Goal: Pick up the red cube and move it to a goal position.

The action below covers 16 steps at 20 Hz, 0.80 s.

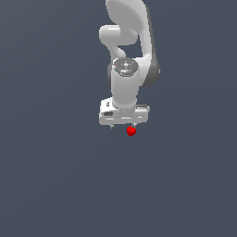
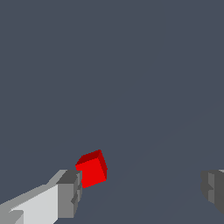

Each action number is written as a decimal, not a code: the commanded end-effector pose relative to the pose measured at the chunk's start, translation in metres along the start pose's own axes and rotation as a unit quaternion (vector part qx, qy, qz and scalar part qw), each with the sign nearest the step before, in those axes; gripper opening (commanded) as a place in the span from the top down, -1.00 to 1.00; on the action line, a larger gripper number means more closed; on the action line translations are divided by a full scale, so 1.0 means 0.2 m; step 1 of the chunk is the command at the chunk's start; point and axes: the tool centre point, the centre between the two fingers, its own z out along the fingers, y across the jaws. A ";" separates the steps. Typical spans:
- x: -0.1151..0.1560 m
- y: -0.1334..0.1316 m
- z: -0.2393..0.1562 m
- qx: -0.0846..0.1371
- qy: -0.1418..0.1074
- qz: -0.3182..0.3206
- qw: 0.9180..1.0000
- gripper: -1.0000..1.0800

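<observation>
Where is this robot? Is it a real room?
Probably not a real room: it looks like a computer simulation. The floor is flat plain grey-blue, and only a smooth white arm and a plain red cube by its gripper appear.

A simulated scene; flat, featureless grey-blue backdrop (image 1: 46,185); smooth rendered white arm (image 1: 125,88).

Plain bright red cube (image 1: 131,131), white tool (image 1: 122,125) with grey fingertips (image 2: 69,192).

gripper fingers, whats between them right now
In the wrist view, only the red cube, right beside one finger; the stretch to the other finger is bare.
</observation>
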 end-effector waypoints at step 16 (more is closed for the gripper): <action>-0.22 -0.24 0.56 -0.002 0.003 -0.142 0.990 -0.92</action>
